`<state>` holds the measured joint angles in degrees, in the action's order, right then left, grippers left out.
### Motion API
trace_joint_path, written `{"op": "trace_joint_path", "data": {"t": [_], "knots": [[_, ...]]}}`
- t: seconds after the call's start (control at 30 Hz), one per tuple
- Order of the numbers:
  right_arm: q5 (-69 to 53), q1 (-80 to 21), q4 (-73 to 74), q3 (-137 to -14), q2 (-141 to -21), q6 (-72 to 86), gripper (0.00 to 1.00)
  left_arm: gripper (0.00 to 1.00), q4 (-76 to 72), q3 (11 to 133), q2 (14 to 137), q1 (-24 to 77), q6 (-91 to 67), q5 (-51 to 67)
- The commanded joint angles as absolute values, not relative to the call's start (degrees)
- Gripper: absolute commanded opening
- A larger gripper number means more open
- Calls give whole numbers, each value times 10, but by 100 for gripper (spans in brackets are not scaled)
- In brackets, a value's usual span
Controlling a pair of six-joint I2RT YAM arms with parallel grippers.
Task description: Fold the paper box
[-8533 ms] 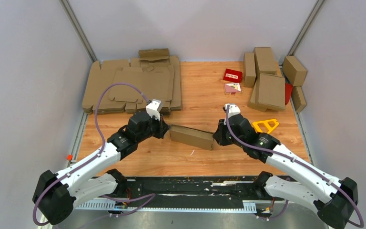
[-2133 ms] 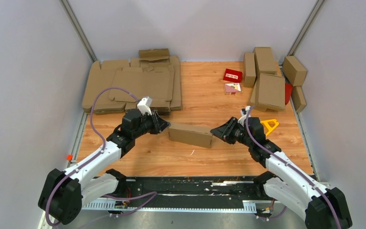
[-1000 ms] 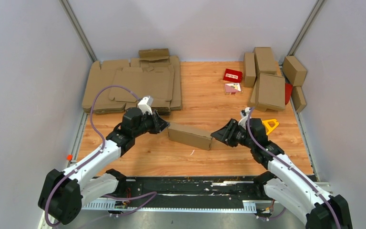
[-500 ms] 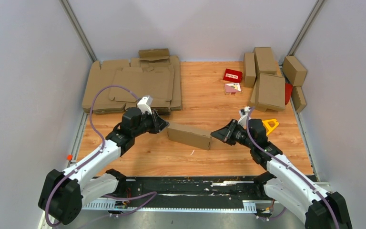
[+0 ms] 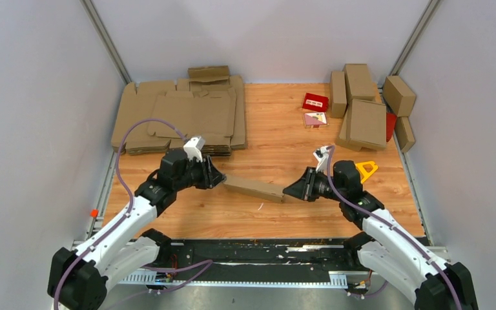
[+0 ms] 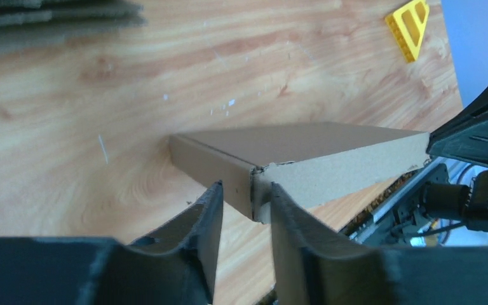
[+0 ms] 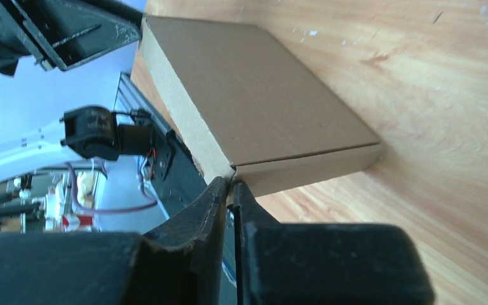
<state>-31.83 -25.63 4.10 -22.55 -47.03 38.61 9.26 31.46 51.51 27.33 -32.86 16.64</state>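
Paper box (image 5: 254, 188) sits closed up mid-table (image 5: 278, 139), strung btwn the two arms, and L gripper (image 6: 246, 187) has its jaws opening around the box's left corner, one finger on each face. Over on the other end, R gripper (image 7: 230, 184) is right at the opp. corner, jaws nearly together w/ just a sliver of gap. Can't tell if they're actually pinching cardboard.

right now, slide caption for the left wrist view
Left jaws open around one corner of the brown box over the wooden table, right jaws at its far end.
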Motion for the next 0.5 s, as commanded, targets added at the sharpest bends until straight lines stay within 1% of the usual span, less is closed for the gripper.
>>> {"op": "trace_joint_path", "data": {"t": [0.0, 0.07, 0.13, 0.17, 0.23, 0.27, 0.33, 0.37, 0.43, 0.47], "knots": [[-330, -279, 154, -204, -455, 321, 12, 50, 204, 337, 480, 273, -312, 163], [-328, -291, 169, -202, -441, 319, 17, 61, 223, 336, 462, 273, -317, 149], [-323, -301, 186, -203, -431, 318, 23, 67, 236, 332, 442, 273, -324, 131], [-320, -305, 196, -204, -427, 316, 28, 71, 241, 329, 431, 273, -330, 123], [-314, -308, 218, -209, -419, 309, 43, 74, 239, 315, 407, 273, -341, 116], [-309, -308, 230, -216, -414, 305, 53, 76, 237, 308, 400, 273, -346, 115], [-294, -308, 250, -232, -402, 295, 71, 77, 228, 293, 395, 273, -358, 120], [-287, -308, 257, -240, -395, 290, 81, 77, 218, 284, 395, 273, -365, 126], [-273, -309, 263, -256, -392, 283, 98, 77, 193, 263, 402, 273, -378, 144], [-265, -308, 264, -262, -395, 280, 100, 78, 177, 250, 407, 273, -386, 154]]}}
